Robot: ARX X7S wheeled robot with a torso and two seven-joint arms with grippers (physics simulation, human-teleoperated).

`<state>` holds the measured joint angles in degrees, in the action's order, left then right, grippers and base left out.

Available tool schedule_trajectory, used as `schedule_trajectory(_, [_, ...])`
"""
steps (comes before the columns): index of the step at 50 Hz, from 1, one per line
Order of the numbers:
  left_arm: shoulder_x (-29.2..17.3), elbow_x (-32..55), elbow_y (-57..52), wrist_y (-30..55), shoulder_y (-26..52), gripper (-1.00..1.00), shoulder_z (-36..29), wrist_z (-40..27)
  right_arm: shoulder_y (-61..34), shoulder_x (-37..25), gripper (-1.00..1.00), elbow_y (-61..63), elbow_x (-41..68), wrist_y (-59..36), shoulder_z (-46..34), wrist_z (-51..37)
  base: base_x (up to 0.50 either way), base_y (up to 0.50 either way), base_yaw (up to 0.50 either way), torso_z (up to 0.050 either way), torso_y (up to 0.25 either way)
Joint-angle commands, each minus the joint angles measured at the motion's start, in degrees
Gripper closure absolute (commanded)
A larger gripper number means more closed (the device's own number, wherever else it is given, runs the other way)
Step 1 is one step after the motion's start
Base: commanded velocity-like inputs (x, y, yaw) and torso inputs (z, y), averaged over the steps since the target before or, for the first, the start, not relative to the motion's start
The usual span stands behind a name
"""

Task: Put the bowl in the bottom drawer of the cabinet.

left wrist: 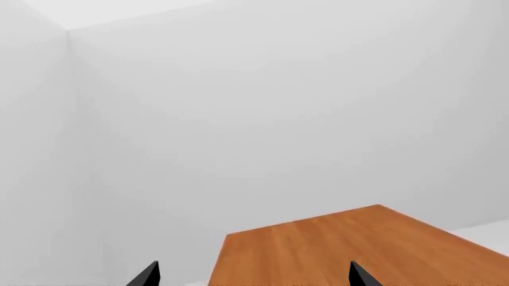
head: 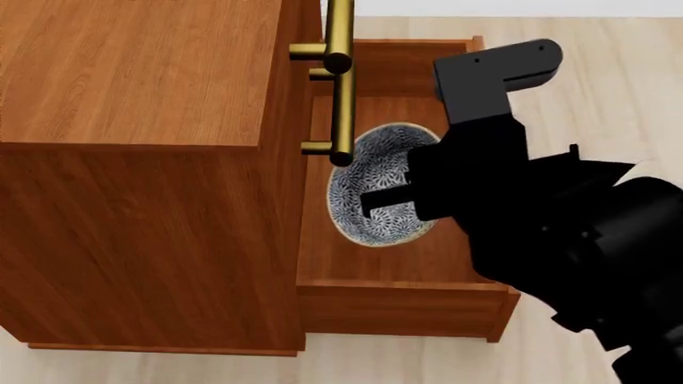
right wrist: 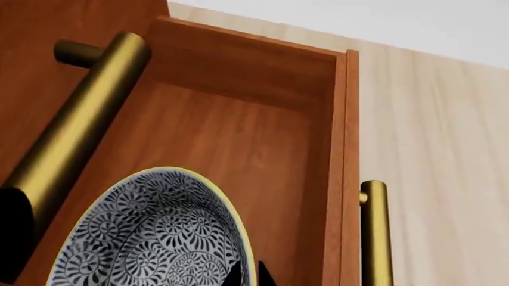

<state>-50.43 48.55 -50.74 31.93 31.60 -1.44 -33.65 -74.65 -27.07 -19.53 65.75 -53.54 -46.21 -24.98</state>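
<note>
The cabinet (head: 139,72) fills the left of the head view, with its bottom drawer (head: 405,298) pulled out. The blue-and-white speckled bowl (head: 373,172) hangs tilted inside the open drawer. My right gripper (head: 370,200) is shut on its pale rim. In the right wrist view the bowl (right wrist: 151,232) is close, and the right gripper (right wrist: 250,275) pinches the rim above the drawer's floor (right wrist: 238,137). My left gripper (left wrist: 254,277) is open and holds nothing, with a reddish-brown wood surface (left wrist: 358,250) beyond it. It does not show in the head view.
Brass bar handles (head: 339,80) of the upper drawers jut out just above the bowl; one handle (right wrist: 80,131) runs close beside it. The bottom drawer's own handle (right wrist: 374,232) sits on its outer front. Pale wood floor (head: 597,88) surrounds the cabinet.
</note>
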Motion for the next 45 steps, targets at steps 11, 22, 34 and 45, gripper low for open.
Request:
schedule_trajectory(11, [-0.37, 0.04, -0.13, -0.24, -0.42, -1.0, 0.01, -0.33, 1.03, 1.38, 1.0, -2.4, -1.85, 2.11, -0.7, 2.18, 0.0, 0.0, 0.0, 0.0, 0.001])
schedule_trajectory(22, [-0.26, -0.24, 0.11, -0.18, 0.06, -1.0, -0.7, -0.26, 1.35, 1.79, 1.0, -3.83, -2.6, 2.87, -1.29, 3.17, 0.0, 0.0, 0.0, 0.0, 0.0])
schedule_trajectory(34, [-0.38, -0.04, 0.48, 0.06, 0.87, -1.0, -1.01, -0.27, 1.42, 3.32, 1.0, -7.06, -4.12, 4.38, -2.37, 5.02, 0.0, 0.0, 0.0, 0.0, 0.001])
schedule_trajectory(45, [-0.24, -0.58, 0.96, -0.56, 0.29, -1.0, -1.16, -0.03, 1.72, 4.6, 1.0, -10.39, -5.5, 6.05, -3.28, 7.0, 0.0, 0.0, 0.0, 0.0, 0.0])
